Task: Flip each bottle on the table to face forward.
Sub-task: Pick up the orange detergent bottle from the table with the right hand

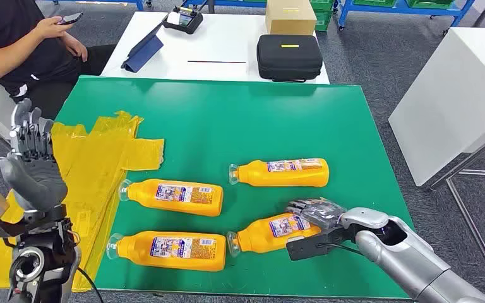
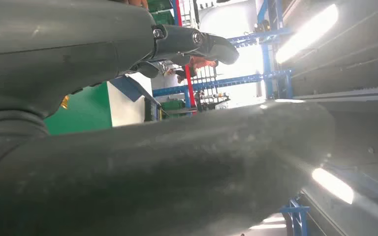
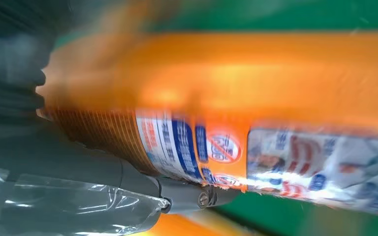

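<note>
Where the head view looks down on the green table mat (image 1: 240, 120), four orange plastic bottles lie on their sides: far right bottle (image 1: 282, 173), middle-left bottle (image 1: 172, 197), near-left bottle (image 1: 170, 250), and near-right bottle (image 1: 271, 232), gripped at its base end by the right hand (image 1: 312, 221). Left hand (image 1: 31, 161) raised beside crumpled yellow sheeting (image 1: 101, 164), fingers apart, holding nothing. Left wrist view: grey thumb (image 2: 152, 187), spread fingers (image 2: 197, 44). Right wrist view: blurred labelled bottle (image 3: 256, 98) against the fingers (image 3: 128, 172).

Four orange bottles lie on the green table (image 1: 227, 120). The right hand (image 1: 312, 221) grips the near-right bottle (image 1: 271, 232) by its base end; the left hand (image 1: 33, 164) hangs raised, fingers apart, over yellow plastic sheets (image 1: 101, 158).
</note>
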{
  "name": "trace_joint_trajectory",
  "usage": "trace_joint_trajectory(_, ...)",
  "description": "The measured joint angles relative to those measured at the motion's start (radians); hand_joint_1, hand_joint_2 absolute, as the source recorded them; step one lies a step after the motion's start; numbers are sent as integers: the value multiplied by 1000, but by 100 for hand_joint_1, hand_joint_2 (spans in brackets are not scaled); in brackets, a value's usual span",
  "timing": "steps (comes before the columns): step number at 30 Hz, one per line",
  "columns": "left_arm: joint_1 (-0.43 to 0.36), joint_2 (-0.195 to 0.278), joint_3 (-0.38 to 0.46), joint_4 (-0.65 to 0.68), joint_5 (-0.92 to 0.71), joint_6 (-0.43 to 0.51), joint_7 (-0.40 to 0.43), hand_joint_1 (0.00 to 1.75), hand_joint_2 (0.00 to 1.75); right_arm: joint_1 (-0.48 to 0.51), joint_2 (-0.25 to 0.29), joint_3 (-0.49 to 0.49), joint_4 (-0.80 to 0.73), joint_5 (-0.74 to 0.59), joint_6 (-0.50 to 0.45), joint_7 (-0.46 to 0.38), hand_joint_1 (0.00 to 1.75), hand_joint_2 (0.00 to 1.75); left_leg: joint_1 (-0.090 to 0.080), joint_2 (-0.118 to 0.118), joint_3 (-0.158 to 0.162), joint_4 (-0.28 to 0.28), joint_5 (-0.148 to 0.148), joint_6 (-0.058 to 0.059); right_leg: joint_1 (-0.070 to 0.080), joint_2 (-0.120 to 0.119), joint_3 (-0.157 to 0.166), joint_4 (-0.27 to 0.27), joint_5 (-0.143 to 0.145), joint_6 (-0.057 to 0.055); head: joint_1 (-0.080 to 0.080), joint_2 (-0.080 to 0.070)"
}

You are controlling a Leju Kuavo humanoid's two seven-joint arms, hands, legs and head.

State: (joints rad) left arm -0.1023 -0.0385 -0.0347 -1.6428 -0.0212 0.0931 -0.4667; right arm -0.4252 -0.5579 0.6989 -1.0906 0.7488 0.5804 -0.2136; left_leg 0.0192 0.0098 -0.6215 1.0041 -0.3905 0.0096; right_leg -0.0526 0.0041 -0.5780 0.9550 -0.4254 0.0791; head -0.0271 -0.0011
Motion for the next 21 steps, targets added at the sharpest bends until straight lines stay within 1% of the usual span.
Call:
trace_joint_trajectory(5, -24, -7, -4, 20, 0, 0, 1, 0, 0, -8, -8, 19, 4, -11, 8, 34, 175, 175, 1, 0, 1, 0, -1, 0, 0, 0, 3, -2, 0, 0, 0, 0)
trace_joint_trajectory(7, -33, -10, -5, 27, 0, 0, 2, 0, 0, -6, -2, 17, 7, -12, -5, 59, 175, 175, 1, 0, 2, 0, -1, 0, 0, 0, 3, -2, -1, 0, 0, 0)
trace_joint_trajectory(9, -39, -13, -5, 33, 0, 0, 2, 0, 0, 0, 13, 11, 14, -8, -37, 92, 175, 175, 1, 0, 2, 0, -2, -1, 0, 0, 4, -3, -1, 0, 0, 0)
trace_joint_trajectory(12, -43, -16, -5, 38, -1, -1, 2, 0, 0, 25, 66, -31, 26, 13, -118, 163, 175, 175, 1, 1, 3, 0, -2, -1, 1, 1, 6, -3, 0, -1, 0, 0)
trace_joint_trajectory(14, -42, -19, -5, 38, -3, -2, 2, 0, 0, 48, 114, -91, 28, 30, -167, 212, 175, 175, 2, 2, 2, -1, -1, -2, 2, 2, 10, -3, 2, -1, 0, 0)
trace_joint_trajectory(16, -39, -21, -4, 37, -8, -2, 3, 0, 0, 72, 162, -158, 25, 42, -196, 247, 175, 175, 2, 3, 0, -1, 1, -2, 3, 2, 11, -2, 5, 0, 0, 0)
trace_joint_trajectory(19, -29, -26, 2, 27, -14, -3, 7, 0, 0, 113, 227, -268, -12, 55, -206, 265, 175, 175, 3, 1, -8, 0, 6, -1, 3, 1, 5, -2, 7, 1, 0, 0)
trace_joint_trajectory(21, -17, -30, 11, 15, -11, -10, 9, 0, 0, 141, 269, -354, -64, 37, -204, 243, 175, 175, 3, -1, -14, 0, 9, -2, 3, 0, 0, -1, 9, 2, 0, 0)
